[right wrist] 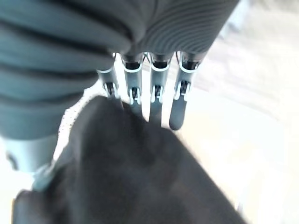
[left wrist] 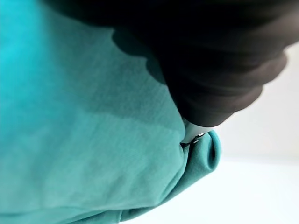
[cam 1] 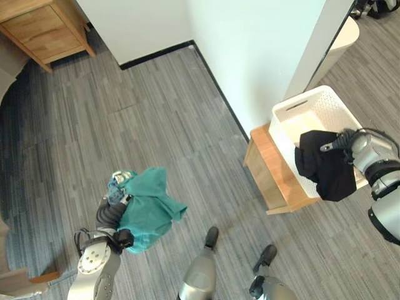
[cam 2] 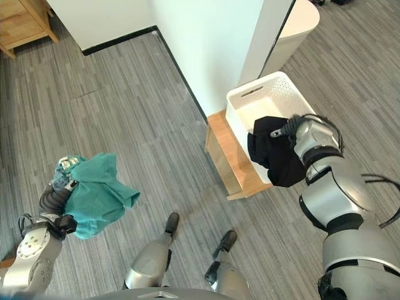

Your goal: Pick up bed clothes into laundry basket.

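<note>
A teal garment (cam 1: 149, 205) hangs bunched from my left hand (cam 1: 112, 210) above the floor at the lower left; the fingers are curled into the cloth, which covers most of them. In the left wrist view the teal cloth (left wrist: 93, 140) lies right against the hand. To the right, a white laundry basket (cam 1: 301, 107) stands on a low wooden stand (cam 1: 270, 164). A black garment (cam 1: 325, 165) hangs over the basket's near rim and down past it. My right hand (cam 1: 350, 142) opens at the top of it, and its fingers (right wrist: 133, 88) and thumb let go of the black cloth (right wrist: 131, 172).
A white wall corner (cam 1: 250, 56) juts out just behind the basket. A wooden cabinet (cam 1: 44, 28) stands at the far left against the wall. Shadowed plank floor (cam 1: 12, 150) edges the left side. Grey plank floor (cam 1: 156, 112) lies open between the two hands.
</note>
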You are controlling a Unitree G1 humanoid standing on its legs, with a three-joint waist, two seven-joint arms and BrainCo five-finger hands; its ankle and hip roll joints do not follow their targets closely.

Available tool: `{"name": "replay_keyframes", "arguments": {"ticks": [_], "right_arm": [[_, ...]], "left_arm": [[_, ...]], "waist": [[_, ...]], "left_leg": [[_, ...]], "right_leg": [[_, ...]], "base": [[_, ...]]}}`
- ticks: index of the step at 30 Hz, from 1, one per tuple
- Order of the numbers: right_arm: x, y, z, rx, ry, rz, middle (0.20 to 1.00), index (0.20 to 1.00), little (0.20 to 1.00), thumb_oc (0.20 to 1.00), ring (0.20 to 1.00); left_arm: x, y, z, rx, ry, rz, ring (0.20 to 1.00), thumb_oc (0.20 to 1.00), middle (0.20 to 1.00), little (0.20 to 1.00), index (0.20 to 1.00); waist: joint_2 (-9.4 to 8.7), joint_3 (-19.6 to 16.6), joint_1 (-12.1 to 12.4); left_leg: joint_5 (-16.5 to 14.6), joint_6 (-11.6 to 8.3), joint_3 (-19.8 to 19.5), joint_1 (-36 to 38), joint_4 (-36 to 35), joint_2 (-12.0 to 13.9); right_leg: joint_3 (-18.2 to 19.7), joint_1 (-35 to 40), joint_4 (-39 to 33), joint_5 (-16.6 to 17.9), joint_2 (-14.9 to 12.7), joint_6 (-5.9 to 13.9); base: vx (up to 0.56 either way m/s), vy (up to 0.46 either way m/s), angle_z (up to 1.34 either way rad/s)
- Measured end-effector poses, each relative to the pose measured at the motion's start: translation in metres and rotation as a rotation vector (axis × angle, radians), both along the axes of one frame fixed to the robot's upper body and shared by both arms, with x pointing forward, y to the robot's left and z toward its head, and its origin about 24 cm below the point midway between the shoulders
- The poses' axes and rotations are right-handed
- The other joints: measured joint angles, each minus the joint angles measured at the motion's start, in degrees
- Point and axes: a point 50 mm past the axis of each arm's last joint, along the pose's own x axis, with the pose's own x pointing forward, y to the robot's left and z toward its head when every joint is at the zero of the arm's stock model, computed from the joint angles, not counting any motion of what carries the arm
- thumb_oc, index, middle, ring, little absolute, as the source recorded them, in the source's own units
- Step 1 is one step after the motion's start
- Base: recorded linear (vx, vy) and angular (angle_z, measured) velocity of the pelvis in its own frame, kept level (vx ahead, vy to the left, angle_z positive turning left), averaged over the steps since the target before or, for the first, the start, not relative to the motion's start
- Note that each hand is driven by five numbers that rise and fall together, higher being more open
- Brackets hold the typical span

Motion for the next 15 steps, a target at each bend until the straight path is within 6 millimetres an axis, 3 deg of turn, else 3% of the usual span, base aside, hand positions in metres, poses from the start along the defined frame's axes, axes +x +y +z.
{"name": "replay_keyframes", "arguments": {"ticks": [1,4,6,8,9,12,15], "right_arm": [[0.004,0.01,0.009,-0.055,0.0,0.059,1.0,1.0,1.0,1.0,1.0],[0.002,0.064,0.049,-0.11,-0.146,0.387,1.0,1.0,1.0,1.0,1.0],[-0.005,0.076,0.059,-0.099,-0.2,0.469,1.0,1.0,1.0,1.0,1.0],[-0.017,0.064,0.055,-0.096,-0.185,0.468,1.0,1.0,1.0,1.0,1.0],[-0.041,0.035,0.046,-0.064,-0.177,0.435,1.0,1.0,1.0,1.0,1.0],[-0.078,-0.007,0.031,-0.026,-0.126,0.337,1.0,1.0,1.0,1.0,1.0],[-0.112,-0.024,0.013,0.172,-0.156,0.293,1.0,1.0,1.0,1.0,1.0]], "left_arm": [[0.004,0.0,0.003,0.001,-0.012,-0.002,0.2,0.2,0.2,0.2,0.2],[0.005,0.009,0.011,0.051,-0.014,-0.004,0.2,0.2,0.2,0.2,0.2],[0.004,0.014,0.017,0.08,-0.024,-0.002,0.2,0.2,0.2,0.2,0.2],[0.009,0.015,0.027,0.106,-0.054,-0.018,0.2,0.2,0.2,0.2,0.2],[0.01,0.017,0.039,0.141,-0.085,-0.03,0.2,0.2,0.2,0.2,0.2],[0.01,0.022,0.053,0.193,-0.107,-0.042,0.2,0.2,0.2,0.2,0.2],[0.017,0.023,0.08,0.295,-0.157,-0.099,0.2,0.2,0.2,0.2,0.2]], "waist": [[-0.19,0.0,-0.6],[-0.59,-0.1,-3.1],[-1.04,-0.3,-4.2],[-1.35,-0.4,-5.5],[-1.51,-0.5,-5.8],[-0.97,-0.8,-7.4],[-0.38,-2.1,-11.4]], "left_leg": [[0.0,0.0,0.1,0.5,0.0,0.0],[-0.1,-0.01,1.4,1.8,-0.2,-0.1],[-0.3,-0.23,3.0,3.0,-0.3,-0.1],[-0.4,-0.37,2.9,3.4,-0.3,-0.1],[-0.3,-0.36,3.1,3.5,-0.3,-0.1],[-0.5,-0.24,4.5,4.3,-0.3,-0.2],[-0.9,-0.38,5.0,6.1,-0.4,0.1]], "right_leg": [[0.3,0.3,0.0,0.0,0.0,-0.02],[1.8,0.7,0.0,0.2,0.0,-0.01],[3.1,1.0,0.0,0.4,0.0,-0.06],[3.2,1.5,0.0,0.4,0.0,-0.03],[3.4,1.5,0.0,0.5,0.0,-0.05],[4.8,1.7,0.0,0.9,-0.1,-0.01],[5.5,2.8,0.0,0.7,0.2,0.35]], "base": [[0.02,0.054,-0.01],[0.0,0.034,-0.21],[0.02,0.017,-0.33],[0.01,0.009,-0.06],[0.01,0.022,-0.13],[0.03,0.011,-0.26],[0.05,0.015,-0.09]]}}
